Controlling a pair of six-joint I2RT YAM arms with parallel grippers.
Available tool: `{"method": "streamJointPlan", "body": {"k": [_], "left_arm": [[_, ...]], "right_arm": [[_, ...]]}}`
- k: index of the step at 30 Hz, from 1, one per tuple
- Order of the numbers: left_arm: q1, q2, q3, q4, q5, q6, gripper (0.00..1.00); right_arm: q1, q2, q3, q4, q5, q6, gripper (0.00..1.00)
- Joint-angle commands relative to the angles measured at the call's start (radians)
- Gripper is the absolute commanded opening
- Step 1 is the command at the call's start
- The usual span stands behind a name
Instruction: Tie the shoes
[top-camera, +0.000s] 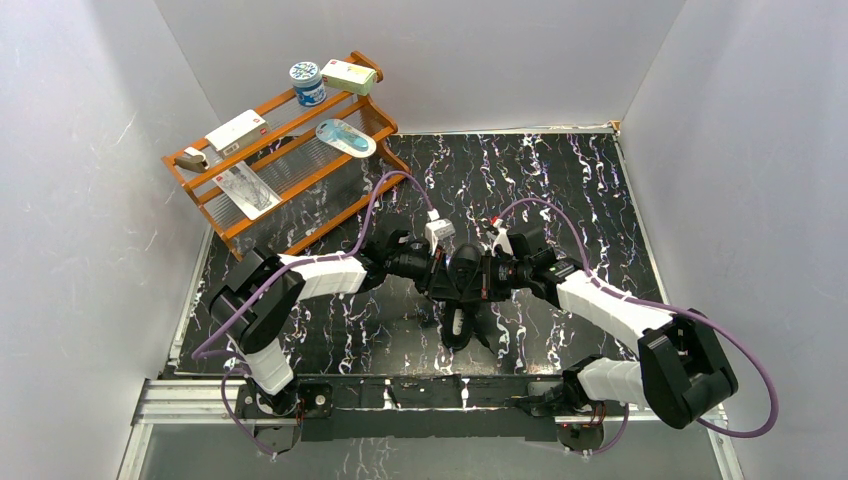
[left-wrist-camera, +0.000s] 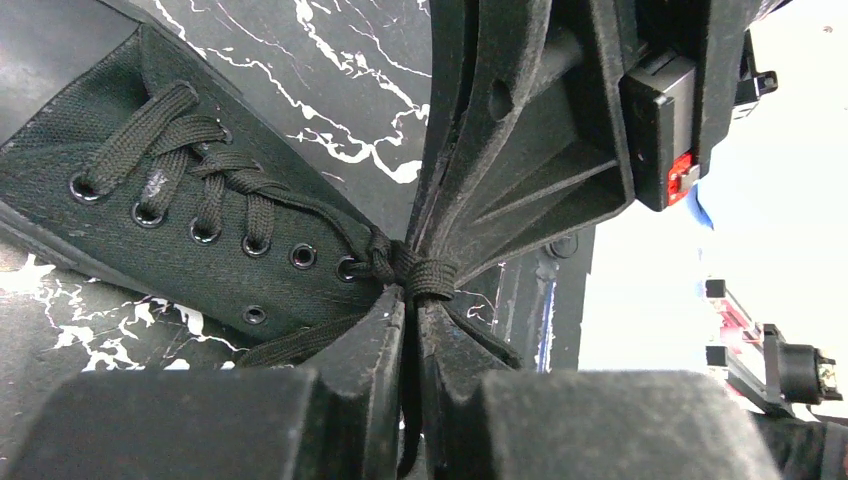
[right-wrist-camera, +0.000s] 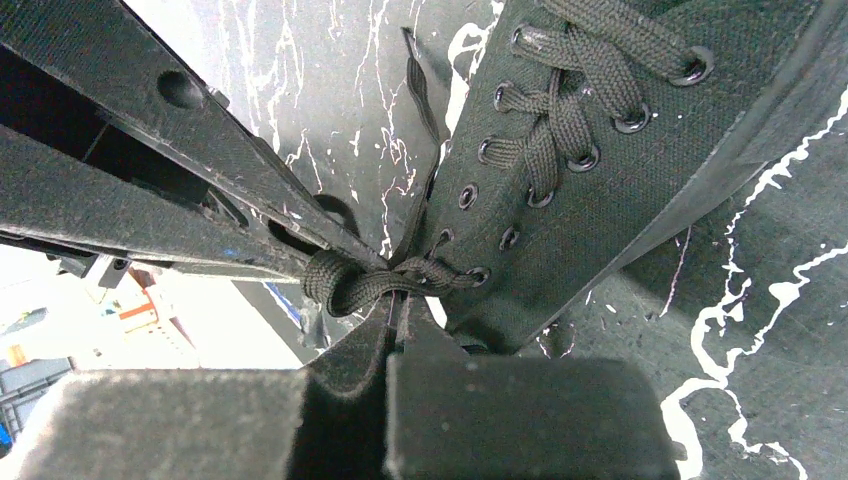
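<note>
The black sneaker (top-camera: 468, 325) lies on the marbled tabletop between the two arms, mostly hidden under the grippers in the top view. In the left wrist view the shoe (left-wrist-camera: 170, 215) shows its eyelets and crossed black laces, which run into a knot (left-wrist-camera: 412, 268). My left gripper (left-wrist-camera: 412, 300) is shut on a lace strand just below the knot. My right gripper (right-wrist-camera: 394, 306) is shut on a lace beside the same knot (right-wrist-camera: 365, 281), next to the shoe (right-wrist-camera: 610, 170). The two grippers (top-camera: 448, 278) (top-camera: 482, 280) meet tip to tip above the shoe.
A wooden rack (top-camera: 290, 175) stands at the back left with a blue tub (top-camera: 307, 83), small boxes (top-camera: 349, 76) and packets. White walls close in the left, back and right sides. The metal rail (top-camera: 430, 395) with the arm bases runs along the near edge.
</note>
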Motion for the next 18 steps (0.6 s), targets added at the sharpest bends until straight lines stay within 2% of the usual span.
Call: {"method": "streamJointPlan", "body": {"k": [1,4,9,11,18], "left_arm": [[-0.005,-0.008,0.032,-0.01,-0.034,0.037,0.03],[-0.005,-0.015,0.032,-0.027,-0.062,0.055,0.0],[-0.006,-0.04,0.022,-0.05,-0.121,0.078,0.0],[-0.006,-0.036,0.02,-0.036,-0.124,0.068,0.0],[-0.005,-0.031,0.034,-0.042,-0.114,0.062,0.0]], "right_arm": [[0.005,0.0,0.039,0.043,-0.024,0.009,0.0],[0.004,-0.011,0.048,0.008,-0.023,-0.008,0.0],[-0.039,-0.064,0.107,-0.164,-0.008,-0.17,0.33],[-0.064,-0.063,0.133,-0.2,-0.029,-0.256,0.4],[-0.069,0.059,0.242,-0.201,-0.132,-0.514,0.5]]}}
